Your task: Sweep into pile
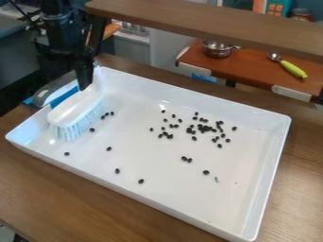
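Gripper (pixel 84 75): upper left of the frame, pointing down over the white back of the brush (pixel 75 105). Cannot tell whether it is open or closed, or whether it grips the brush.

Brush: left end of the white tray (pixel 268 165), bristles (pixel 79 124) down.

Black beans (pixel 189 130): densest group right of the frame's centre, loosely spread with gaps. A pair and a single bean lie below that group. Four lie near the bristles, three of them in a short row on the right side, one lower down. Four more are scattered across the lower left part of the tray.

Surroundings: tray sits on a wooden table (pixel 56 194). Brown shelf (pixel 233 23) crosses the top of the frame. Below it, upper right, a reddish-brown surface (pixel 249 71) holds a metal pot (pixel 217 49) and a green-handled utensil (pixel 293 69).
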Robot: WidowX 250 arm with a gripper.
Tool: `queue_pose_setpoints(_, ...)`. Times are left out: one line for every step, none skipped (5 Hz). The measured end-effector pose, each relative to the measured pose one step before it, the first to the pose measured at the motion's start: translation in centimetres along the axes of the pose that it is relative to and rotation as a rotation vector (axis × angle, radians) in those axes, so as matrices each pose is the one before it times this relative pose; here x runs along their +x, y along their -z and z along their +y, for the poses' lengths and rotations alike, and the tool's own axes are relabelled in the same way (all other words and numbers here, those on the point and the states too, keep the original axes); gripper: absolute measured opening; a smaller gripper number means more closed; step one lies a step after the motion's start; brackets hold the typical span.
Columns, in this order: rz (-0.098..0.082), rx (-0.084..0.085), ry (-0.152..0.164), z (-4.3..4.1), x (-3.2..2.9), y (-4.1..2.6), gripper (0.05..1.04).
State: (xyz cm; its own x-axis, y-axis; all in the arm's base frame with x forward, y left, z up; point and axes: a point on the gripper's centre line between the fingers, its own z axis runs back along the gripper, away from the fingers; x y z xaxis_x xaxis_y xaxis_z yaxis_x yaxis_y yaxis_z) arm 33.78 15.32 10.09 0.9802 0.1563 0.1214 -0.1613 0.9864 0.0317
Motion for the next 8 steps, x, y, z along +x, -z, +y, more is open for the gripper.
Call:
queue_pose_setpoints(0.0161, 0.0004, 0.0061, 0.73, 0.104, 0.648, 1.0)
queue_pose_setpoints(0.0251, 0.0139, 0.0034, 0.791, -0.038, 0.966, 1.0)
queue_pose_setpoints(0.0083, 0.0231, -0.0045, 0.336, -0.014, 0.396, 0.945)
queue_pose_setpoints(0.0062, 0.0243, -0.0029, 0.18, 0.095, 0.594, 0.667)
queue_pose_setpoints(-0.0031, 0.0147, 0.0098, -0.668, 0.054, 0.321, 0.488)
queue_pose_setpoints(-0.0003, 0.0162, 0.0029, -0.629, -0.198, 0.224, 0.488)
queue_pose_setpoints(0.0183, 0.0003, -0.0092, -1.127, -0.212, 0.066, 0.488)
queue_pose_setpoints(0.0434, -0.0217, 0.0025, -2.35, -0.213, -0.423, 0.488)
